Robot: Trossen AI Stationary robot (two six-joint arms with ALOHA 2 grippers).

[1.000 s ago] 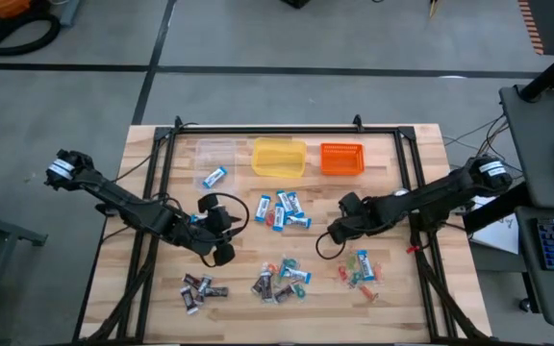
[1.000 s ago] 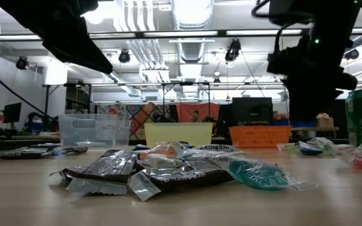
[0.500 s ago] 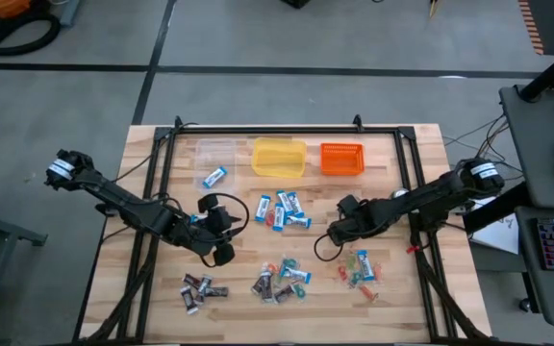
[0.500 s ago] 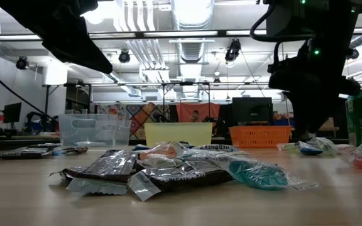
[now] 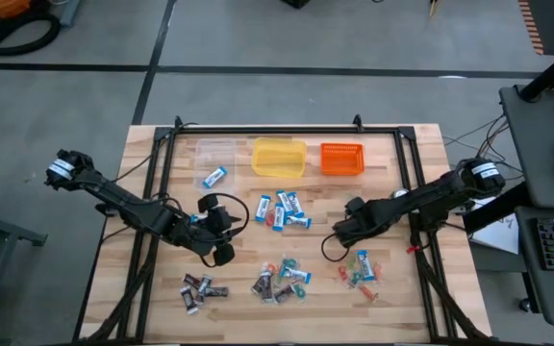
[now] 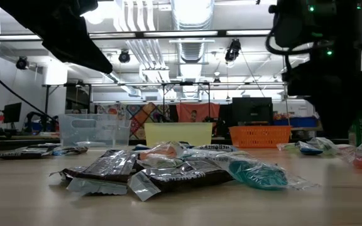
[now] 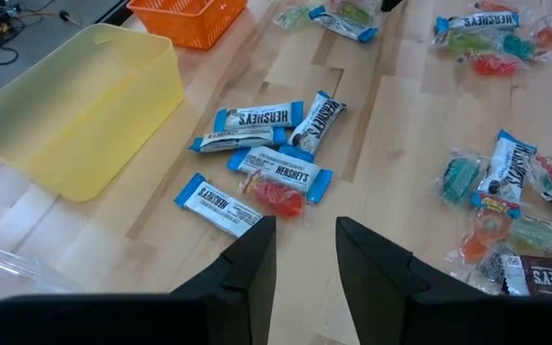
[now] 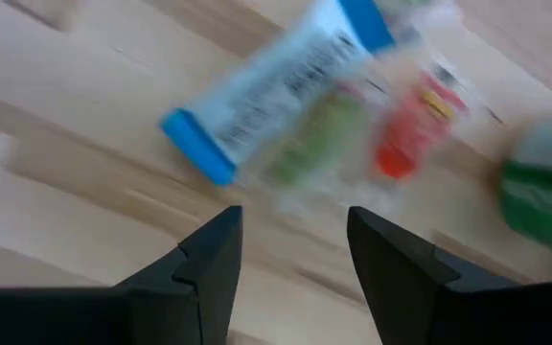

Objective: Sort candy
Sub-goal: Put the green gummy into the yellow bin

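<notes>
Candy lying in several clusters across wooden counter (image 5: 392, 298): blue-and-white bars (image 5: 282, 210) at frame centre, one blue-and-white bar (image 5: 214, 177) in upper left inside clear tub (image 5: 215, 151), dark brown bars (image 5: 201, 289) at lower left, mixed pile (image 5: 279, 279) at lower centre, small red and green sweets (image 5: 360, 267) at lower right. Right gripper (image 5: 340, 239) hovering just above-left of those sweets, fingers spread apart, holding nothing. Left gripper (image 5: 221, 231) waiting left of centre, fingers parted, empty. Yellow tub (image 5: 278, 157) and orange basket (image 5: 341, 159) sitting along upper edge.
</notes>
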